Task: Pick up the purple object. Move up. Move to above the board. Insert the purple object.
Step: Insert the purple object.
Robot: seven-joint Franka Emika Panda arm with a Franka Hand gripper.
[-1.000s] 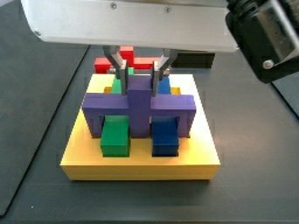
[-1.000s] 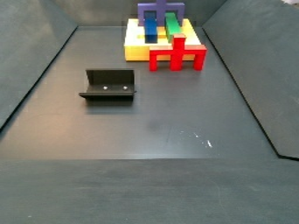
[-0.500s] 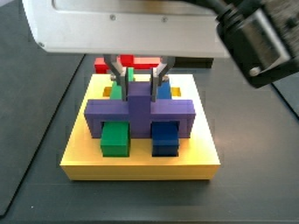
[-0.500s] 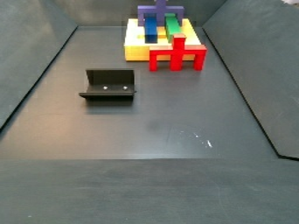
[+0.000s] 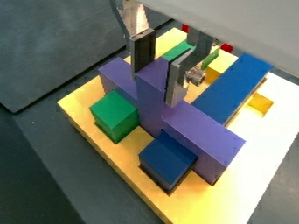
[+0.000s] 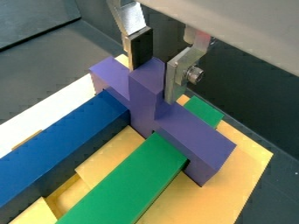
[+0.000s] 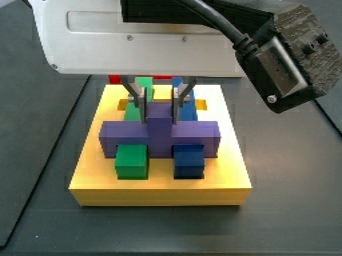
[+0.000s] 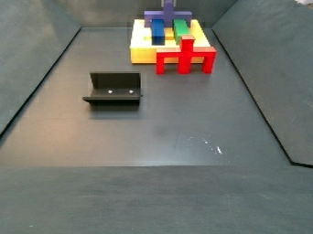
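**Kid:** Where is the purple object (image 7: 158,132) right now?

**Helper:** It sits on the board (image 7: 160,185), the big yellow slab at the far end of the floor. Its wide bar lies across the green bar (image 6: 117,184) and the blue bar (image 6: 59,149). Its stem points up.

**Kid:** What is the gripper (image 5: 163,61) doing?

**Helper:** It hangs right over the board. Its two silver fingers (image 6: 179,74) stand on either side of the stem, with the dark pads against it. In both wrist views it looks clamped on the purple object.

**Kid:** Why hold it by the stem?

**Helper:** I think the stem is the thin part that fits between the fingers. Holding it there keeps the wide bar level, so it can go straight down.

**Kid:** Is it all the way in?

**Helper:** It looks low and snug on the bars. I cannot tell if it is fully pushed home.

**Kid:** What else is around?

**Helper:** A red cross-shaped block (image 8: 185,58) stands just in front of the near side of the board in a side view. The fixture (image 8: 113,90) stands well apart, nearer and to the left.

**Kid:** Is anything in the way?

**Helper:** Not that I can see. The red block is beside the board, not under the purple object. The green and blue bars sit close under it, so the fit is tight.
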